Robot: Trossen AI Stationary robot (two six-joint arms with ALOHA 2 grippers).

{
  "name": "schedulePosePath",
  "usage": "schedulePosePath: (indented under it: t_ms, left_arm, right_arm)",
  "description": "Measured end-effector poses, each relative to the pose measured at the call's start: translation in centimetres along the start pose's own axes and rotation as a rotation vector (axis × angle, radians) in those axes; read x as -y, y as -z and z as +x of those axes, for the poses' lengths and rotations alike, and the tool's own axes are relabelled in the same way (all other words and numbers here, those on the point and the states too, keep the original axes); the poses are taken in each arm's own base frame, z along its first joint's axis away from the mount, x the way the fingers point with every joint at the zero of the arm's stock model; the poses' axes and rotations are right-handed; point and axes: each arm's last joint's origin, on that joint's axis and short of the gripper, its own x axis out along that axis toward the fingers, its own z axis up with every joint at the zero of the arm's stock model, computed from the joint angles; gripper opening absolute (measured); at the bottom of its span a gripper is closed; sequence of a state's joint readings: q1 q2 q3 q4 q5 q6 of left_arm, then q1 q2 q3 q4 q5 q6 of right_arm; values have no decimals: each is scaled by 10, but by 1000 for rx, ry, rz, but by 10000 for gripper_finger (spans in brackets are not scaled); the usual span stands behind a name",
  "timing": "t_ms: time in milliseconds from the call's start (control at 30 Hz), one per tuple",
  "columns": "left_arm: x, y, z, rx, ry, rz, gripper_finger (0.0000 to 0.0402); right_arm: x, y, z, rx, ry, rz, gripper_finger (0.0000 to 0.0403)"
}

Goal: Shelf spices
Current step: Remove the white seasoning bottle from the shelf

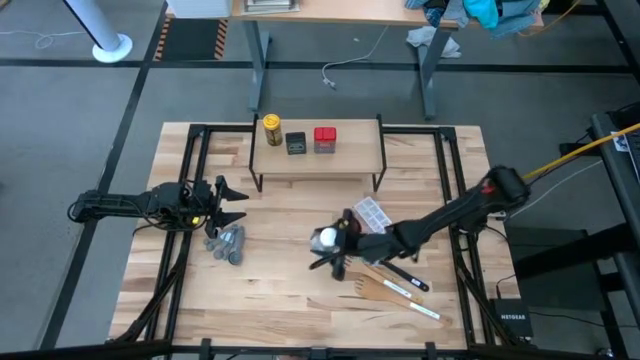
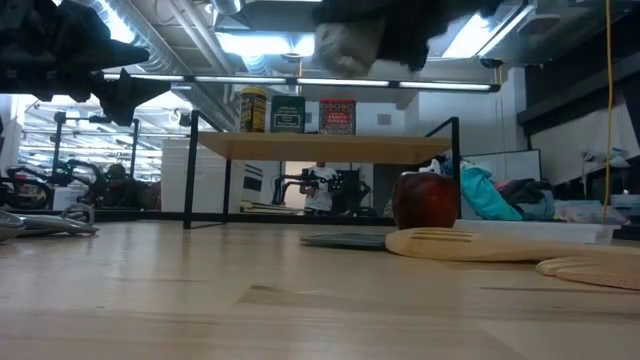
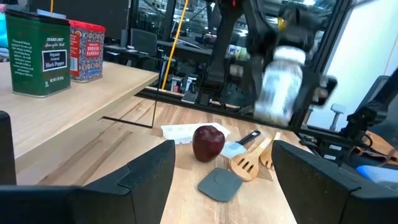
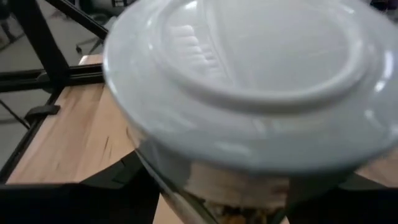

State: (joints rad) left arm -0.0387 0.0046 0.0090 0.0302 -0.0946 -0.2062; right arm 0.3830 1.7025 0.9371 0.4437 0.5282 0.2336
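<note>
Saw a low shelf [image 1: 318,160] of pale smooth wood on thin black metal legs, toward twelve o'clock on the larger wooden table [image 1: 280,270]. Counted three spices in a row on its board: a round amber jar with a yellow lid [image 1: 271,130], a dark square tin [image 1: 296,143] with a printed label, and a red square tin [image 1: 325,139]. Found bare board at the three o'clock end of the shelf, beside the red tin.

Found the fourth spice, a round clear jar with a smooth white cap [image 1: 326,238], pinched in the right gripper [image 1: 335,243] and lifted clear of the tabletop near the table's middle, roughly at six o'clock from the shelf. Filled almost the whole right wrist view with that smooth white cap [image 4: 249,81], fingers [image 4: 118,180] dark on either side of the jar.

Noted open tabletop between the held jar and the shelf's front edge. Noted wooden spatulas [image 1: 385,290] and a dark flat turner lying at five o'clock from the jar, and a glossy red apple [image 3: 208,142] near them.

Found the left gripper [image 1: 225,203] at nine o'clock, fingers spread and holding nothing, just above a cluster of grey metal measuring spoons [image 1: 228,243].
</note>
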Motion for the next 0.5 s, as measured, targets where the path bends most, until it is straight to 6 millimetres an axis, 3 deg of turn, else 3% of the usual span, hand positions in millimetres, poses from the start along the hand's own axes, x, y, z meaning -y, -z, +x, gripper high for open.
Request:
schedulePosePath:
  t_ms: [233,500]
  left_arm:
    - [0,0,0,-1,0,0,260]
    - [0,0,0,-4,-1,0,260]
  right_arm:
    - [-8,49,37,28,-2,175,255]
    - [-9,82,50,-13,12,276,255]
